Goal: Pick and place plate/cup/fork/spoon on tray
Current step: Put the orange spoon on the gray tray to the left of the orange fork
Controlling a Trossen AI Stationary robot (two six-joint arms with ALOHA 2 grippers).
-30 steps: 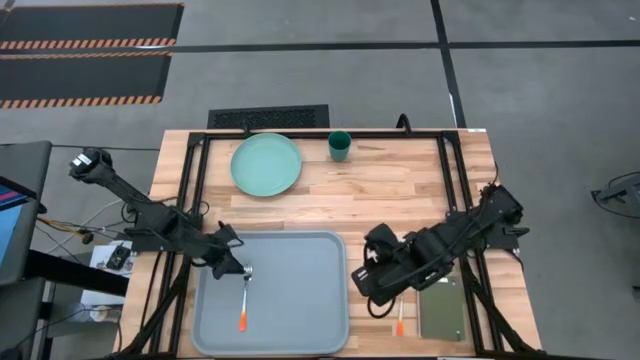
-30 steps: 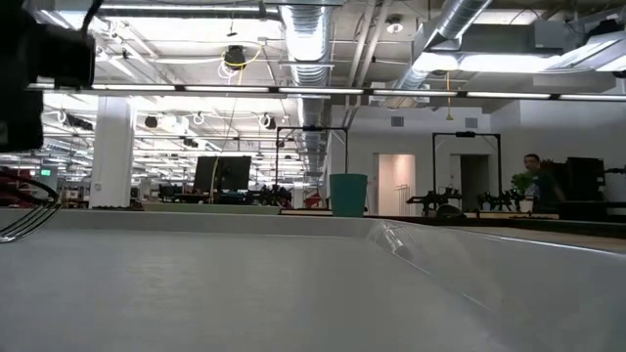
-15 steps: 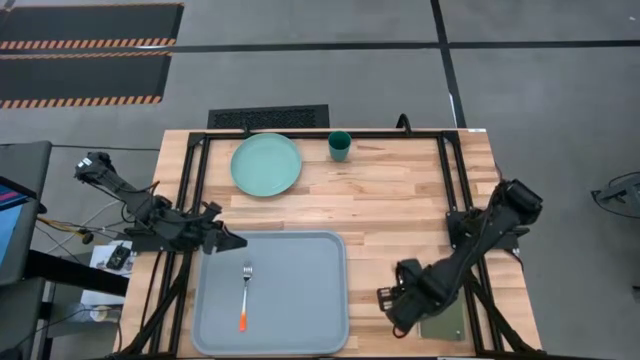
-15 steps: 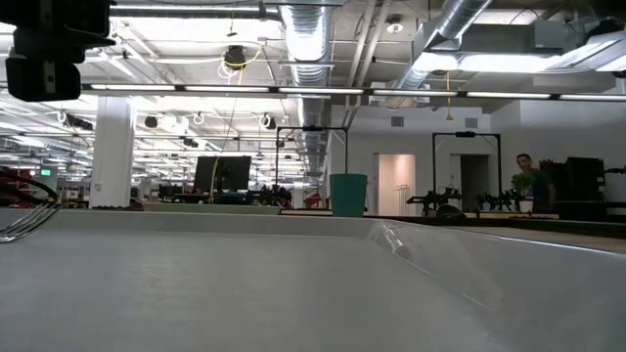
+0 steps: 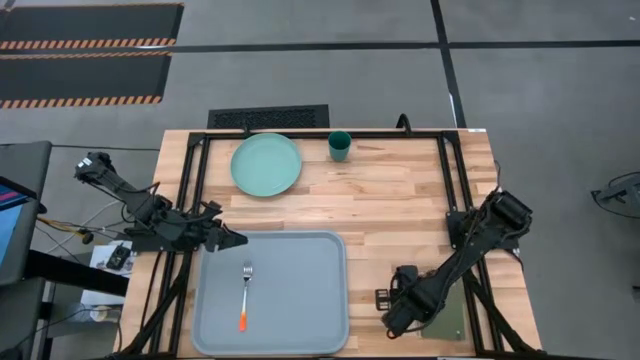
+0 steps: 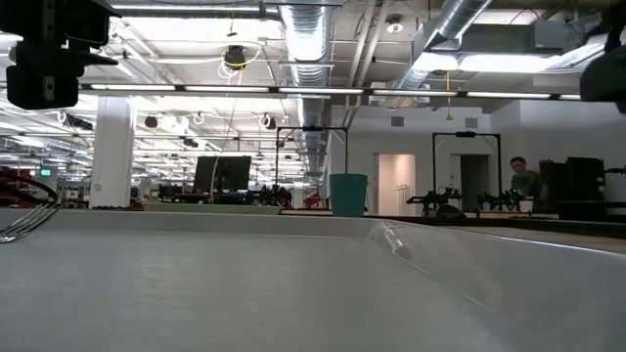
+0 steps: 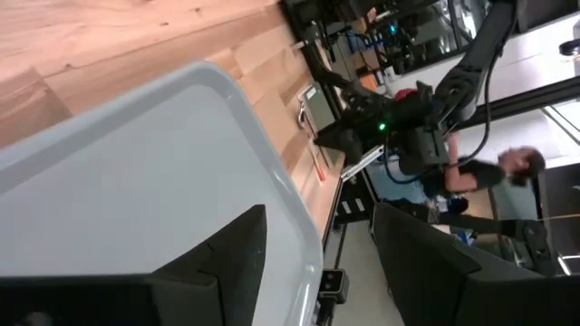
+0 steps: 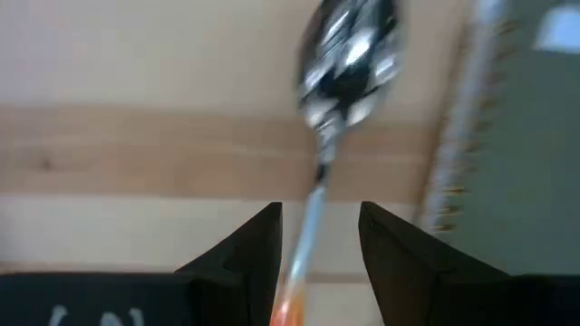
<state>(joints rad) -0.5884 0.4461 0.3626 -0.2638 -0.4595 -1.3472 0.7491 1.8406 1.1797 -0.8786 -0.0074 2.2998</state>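
Observation:
The fork (image 5: 245, 296) lies flat on the grey-blue tray (image 5: 310, 300), and its prongs show in the low view (image 6: 24, 220). The mint plate (image 5: 266, 164) and the teal cup (image 5: 340, 146) stand on the table's far side. My left gripper (image 5: 235, 240) is open and empty at the tray's far-left corner. My right gripper (image 5: 393, 322) is open at the near edge, low over the spoon (image 8: 349, 54). The spoon's handle (image 8: 313, 213) runs between the two fingers (image 8: 245, 263) without visible touch. The arm hides the spoon in the high view.
A small dark green pad (image 5: 446, 316) lies right beside my right gripper, toward the table's right edge. Black frame rails (image 5: 196, 180) run along the table's left and right sides. A person (image 6: 523, 178) stands in the room beyond the table.
My left gripper has drawn back from the fork's prong end toward the tray's far-left corner, and the fork has stayed flat on the tray. My right gripper has gone from beside the tray toward the table's near edge, over the spoon.

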